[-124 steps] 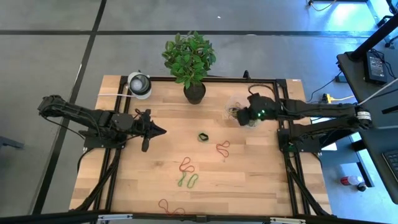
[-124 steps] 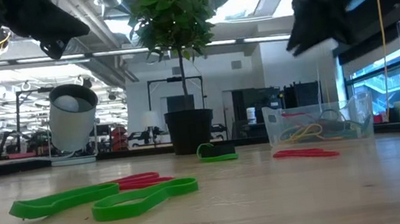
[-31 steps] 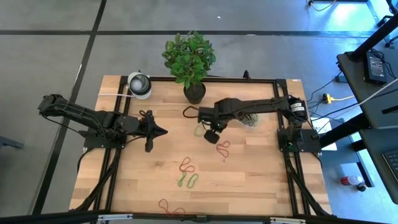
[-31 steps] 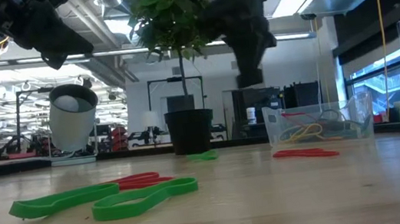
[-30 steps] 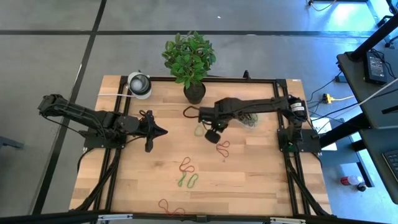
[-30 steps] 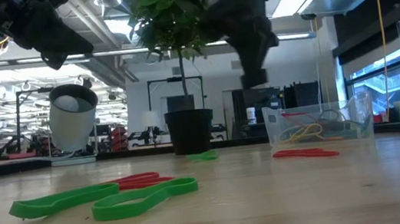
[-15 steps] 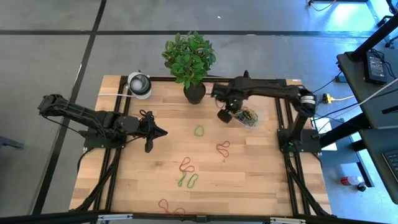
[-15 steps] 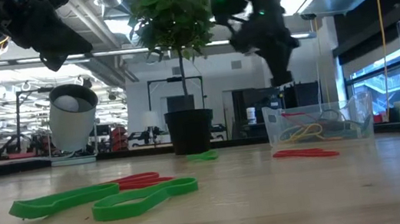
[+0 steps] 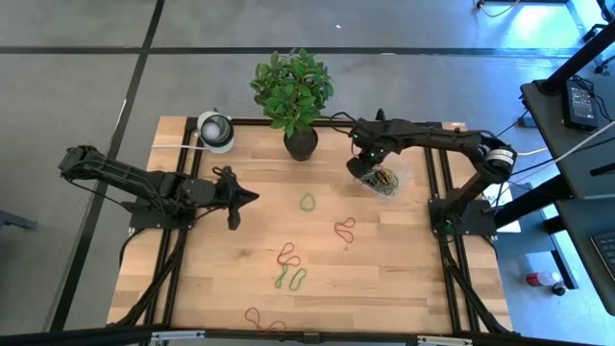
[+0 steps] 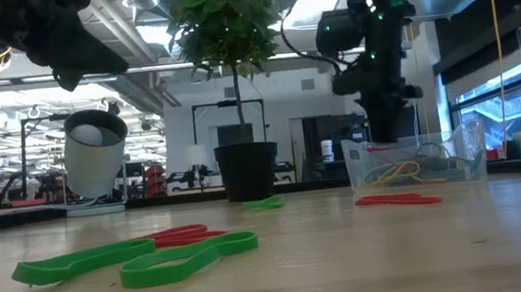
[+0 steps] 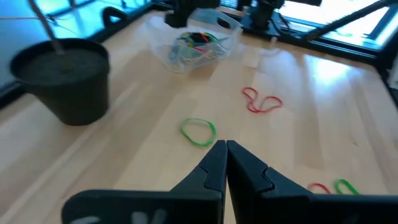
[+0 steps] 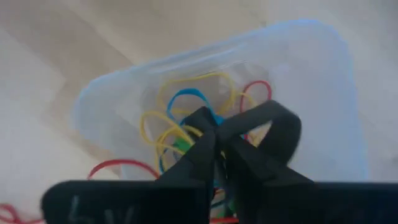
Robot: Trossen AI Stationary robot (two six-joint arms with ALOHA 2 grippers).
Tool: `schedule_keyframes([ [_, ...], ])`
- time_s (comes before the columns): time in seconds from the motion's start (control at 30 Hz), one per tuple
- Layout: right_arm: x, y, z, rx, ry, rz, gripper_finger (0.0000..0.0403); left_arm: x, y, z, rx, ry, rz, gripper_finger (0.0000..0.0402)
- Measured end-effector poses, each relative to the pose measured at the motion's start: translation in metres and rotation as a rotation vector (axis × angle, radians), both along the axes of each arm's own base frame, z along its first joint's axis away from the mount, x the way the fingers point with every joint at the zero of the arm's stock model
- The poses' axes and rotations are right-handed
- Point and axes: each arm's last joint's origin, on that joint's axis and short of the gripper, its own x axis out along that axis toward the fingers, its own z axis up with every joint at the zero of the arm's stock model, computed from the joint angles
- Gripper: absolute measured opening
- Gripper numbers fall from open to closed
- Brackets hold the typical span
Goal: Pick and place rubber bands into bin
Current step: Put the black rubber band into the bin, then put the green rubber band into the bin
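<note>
The bin (image 9: 381, 181) is a clear shallow container near the table's far right, holding yellow, blue, red and green rubber bands (image 12: 186, 124). My right gripper (image 12: 217, 134) is nearly shut and points down into it, also seen from above (image 9: 365, 171) and from the low view (image 10: 387, 134). One green band (image 9: 307, 202) lies flat mid-table, with a red one (image 9: 344, 229) nearer. More red and green bands (image 9: 290, 269) lie toward the near edge. My left gripper (image 9: 254, 199) hovers shut left of the green band (image 11: 199, 132). My right gripper comes from above, its fingertips (image 12: 208, 140) nearly closed over the bin's inside (image 12: 298, 81). A black band seems caught between them. It is dark against the dark fingers, so I cannot tell which part is held or how it hangs.
A black plant pot (image 9: 300, 142) with a leafy plant stands at the far edge, left of the bin. A round white-and-grey object (image 9: 215, 130) sits at the far left corner. Another red band (image 9: 261, 320) lies by the near edge. Bare wood lies between the arms.
My right gripper has travelled from above the table's middle, beside the green band, toward the far right, and has come down over the bin. The green band has stayed where it lay.
</note>
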Motion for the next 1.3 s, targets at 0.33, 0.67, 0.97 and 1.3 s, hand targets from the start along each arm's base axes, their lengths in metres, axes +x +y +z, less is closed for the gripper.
schedule_keyframes([
  [0.33,-0.006,-0.013,-0.002,-0.021,-0.008,-0.005,0.0106,0.0,0.002,0.0,0.008,-0.009,0.057,0.0006],
  [0.67,-0.014,-0.004,0.026,-0.037,-0.029,0.037,0.0138,0.003,-0.004,0.001,-0.041,-0.028,0.001,0.0006],
  [0.97,-0.033,0.051,0.083,-0.11,-0.212,0.134,0.0072,0.038,-0.025,0.002,0.024,0.137,-0.061,0.0006],
  [1.3,-0.041,0.11,0.103,-0.163,-0.27,0.254,0.0014,0.09,-0.046,-0.005,0.065,0.481,-0.168,0.0006],
])
